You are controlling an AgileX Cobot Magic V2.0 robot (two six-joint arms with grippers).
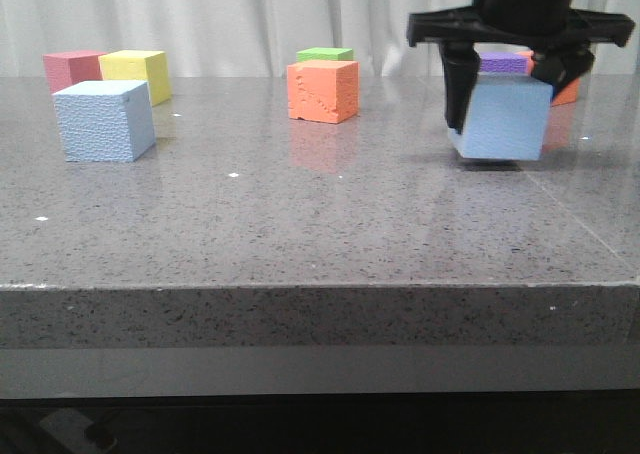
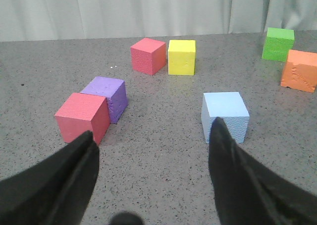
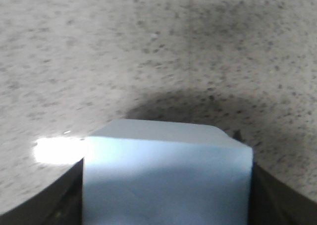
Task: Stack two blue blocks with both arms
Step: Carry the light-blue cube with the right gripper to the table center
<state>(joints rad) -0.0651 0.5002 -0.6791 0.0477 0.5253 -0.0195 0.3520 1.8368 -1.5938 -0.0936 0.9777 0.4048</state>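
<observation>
While the right gripper [image 1: 505, 94] hangs over the right side of the table [image 1: 320, 234], its jaws are clamped on one blue block [image 1: 503, 119], one finger on each side face. The block is tilted a little and appears lifted just clear of the surface, with a dark shadow beneath. In the right wrist view the same block [image 3: 166, 180] fills the space between the dark fingers, with speckled grey stone below.

The second blue block [image 1: 104, 121] sits flat on the table at the far left, well apart from the held one. Behind it stand a red cube [image 1: 70, 71] and a yellow cube [image 1: 137, 72], side by side. An orange cube [image 1: 323, 90] sits near the middle, a green cube [image 1: 325, 54] behind it. A purple cube [image 1: 503, 63] shows partly behind the right gripper.

Left wrist view: the left gripper [image 2: 153, 155] has its jaws spread wide and holds nothing. The free blue block [image 2: 225, 115] lines up with the tip of one finger in this view, but lies well away from it. Left gripper does not show in the front view.
</observation>
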